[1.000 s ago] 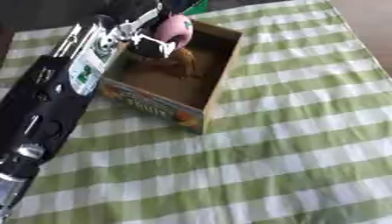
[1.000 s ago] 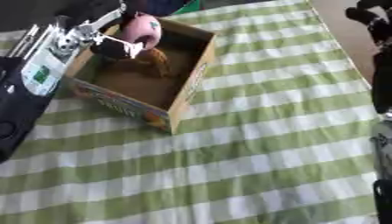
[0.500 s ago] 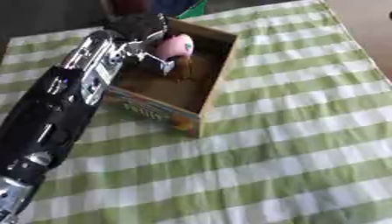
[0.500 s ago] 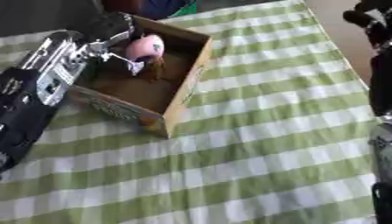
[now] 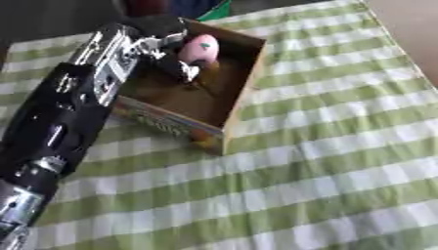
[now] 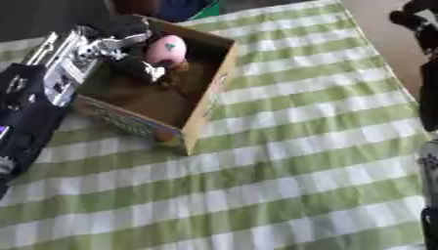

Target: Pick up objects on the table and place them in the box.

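Observation:
An open cardboard box [image 5: 243, 83] stands at the far left of the table, with printed colours on its near wall. My left arm reaches in from the left, and my left hand [image 5: 167, 45] hangs over the inside of the box. Its fingers [image 5: 186, 70] curl under a pink egg-shaped object [image 5: 200, 48], which it holds just above the box floor by the far wall. My right hand [image 6: 416, 20] shows as a dark shape at the upper right edge of the right eye view, far from the box.
A green and white checked cloth [image 5: 317, 161] covers the table, with wide bare room in front of and right of the box. Dark, blue and green things [image 5: 190, 7] lie past the box at the far edge. Brown floor [image 5: 409, 23] shows at upper right.
My left hand has sunk lower into the box with the pink object. The whole picture has also shifted a little, so the camera moved.

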